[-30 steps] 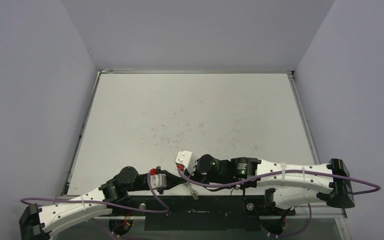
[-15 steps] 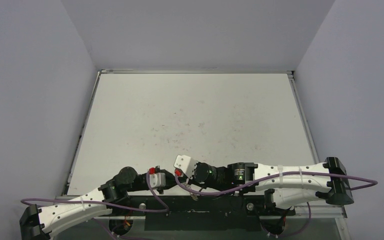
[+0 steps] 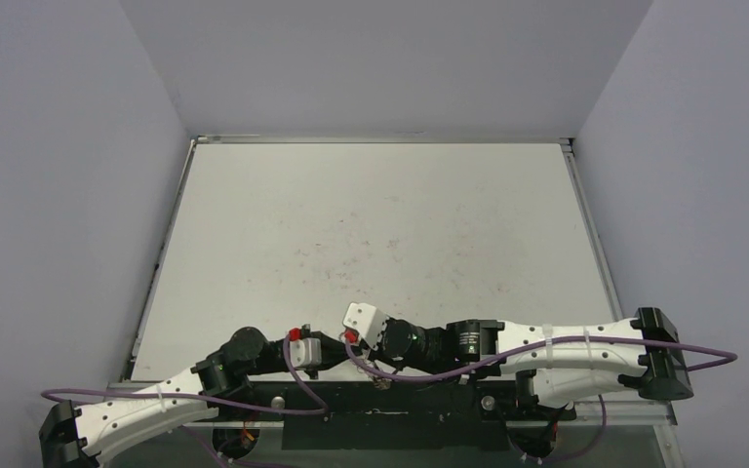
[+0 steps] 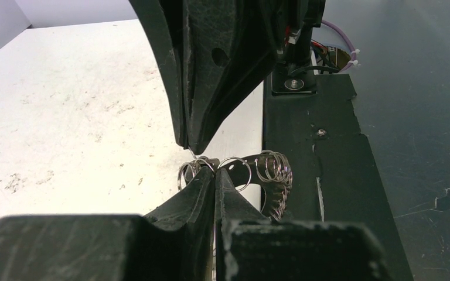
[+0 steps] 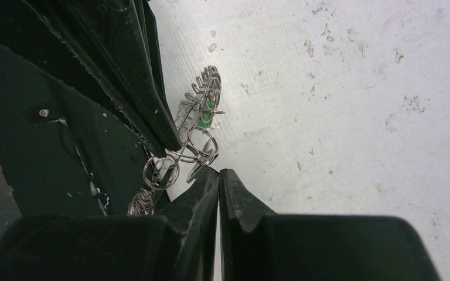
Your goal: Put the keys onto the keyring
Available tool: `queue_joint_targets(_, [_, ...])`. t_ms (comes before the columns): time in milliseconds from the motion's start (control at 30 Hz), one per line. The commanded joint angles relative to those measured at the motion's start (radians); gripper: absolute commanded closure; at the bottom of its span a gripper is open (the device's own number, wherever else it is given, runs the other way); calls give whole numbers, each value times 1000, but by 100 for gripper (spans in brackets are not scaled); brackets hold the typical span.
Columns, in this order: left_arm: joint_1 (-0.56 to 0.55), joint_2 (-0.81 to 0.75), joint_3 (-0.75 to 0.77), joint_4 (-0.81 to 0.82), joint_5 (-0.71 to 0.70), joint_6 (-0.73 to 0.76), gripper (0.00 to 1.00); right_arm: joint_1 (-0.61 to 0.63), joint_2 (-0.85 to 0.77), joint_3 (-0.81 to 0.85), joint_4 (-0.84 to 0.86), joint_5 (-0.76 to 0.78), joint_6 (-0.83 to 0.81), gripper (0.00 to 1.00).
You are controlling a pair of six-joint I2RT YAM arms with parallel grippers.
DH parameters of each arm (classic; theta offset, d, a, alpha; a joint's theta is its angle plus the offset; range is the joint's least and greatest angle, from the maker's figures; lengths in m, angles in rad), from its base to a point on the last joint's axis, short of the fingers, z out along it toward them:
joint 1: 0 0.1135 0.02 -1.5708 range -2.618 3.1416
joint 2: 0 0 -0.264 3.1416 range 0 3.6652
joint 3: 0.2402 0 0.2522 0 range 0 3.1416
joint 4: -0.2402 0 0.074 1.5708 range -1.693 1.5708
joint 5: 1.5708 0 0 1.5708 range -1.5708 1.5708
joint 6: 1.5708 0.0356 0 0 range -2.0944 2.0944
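**Both grippers meet at the keyring, on the near edge of the table**

You have the two arms nose to nose at the near edge of the table (image 3: 380,224), a little left of its middle. The left gripper (image 4: 214,178) has its jaws fully closed, and it seems to pinch the keyring (image 4: 271,170) by its band, with small wire loops standing on both sides of the tips. The right gripper (image 5: 218,175) is also closed tight. Its tips touch one of the small loops, but I cannot tell if it really holds anything.

The keyring hangs just over the line where the white table meets the black strip (image 4: 328,193). A green tag (image 5: 207,113) shows among the loops on the far side of the ring. The key itself is too hidden to say whether it is already threaded.

What can go wrong, in my judgement:
- The pinch on the band is very small. A pull from the right arm can make the ring slip out and drop on the black strip.
- The finger tips of both arms are almost touching, so a small sideways move can make them collide.
- The thin loops can bend or catch on a finger.
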Motion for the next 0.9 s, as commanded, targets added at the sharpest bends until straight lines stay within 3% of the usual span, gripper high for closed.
queue_joint_targets(0, [-5, -18, -3, 66, 13, -15, 100, -7, -74, -39, 43, 22, 38, 92])
queue_joint_targets(133, [-5, -21, -3, 68, 13, -5, 100, -27, -118, -71, 52, -4, 61, 84])
queue_joint_targets(167, [-5, -20, -3, 67, 13, -4, 100, -35, -126, -78, 53, -10, 67, 76])
queue_joint_targets(233, [-5, -17, -3, 70, 15, -1, 100, -52, -145, -89, 54, -16, 79, 47])
queue_joint_targets(267, [-5, -16, -3, 73, 16, -2, 100, -63, -155, -94, 58, -25, 81, 38])
queue_joint_targets(367, [-5, -12, -3, 76, 25, -1, 100, -96, -195, -115, 91, -103, 68, 23])
queue_joint_targets(467, [-5, -12, -4, 75, 32, 0, 100, -111, -224, -118, 120, -141, 40, 16])
queue_joint_targets(567, [-5, -14, -5, 74, 40, 1, 100, -111, -246, -120, 141, -160, -16, 16])
queue_joint_targets(667, [-5, -14, -8, 77, 46, 7, 100, -110, -284, -184, 236, -217, -152, 16])
queue_joint_targets(767, [-5, -14, -6, 77, 64, 13, 100, -110, -327, -271, 325, -367, -334, 16])
queue_joint_targets(867, [-5, -12, 0, 77, 86, 17, 100, -113, -349, -316, 397, -400, -402, 16])
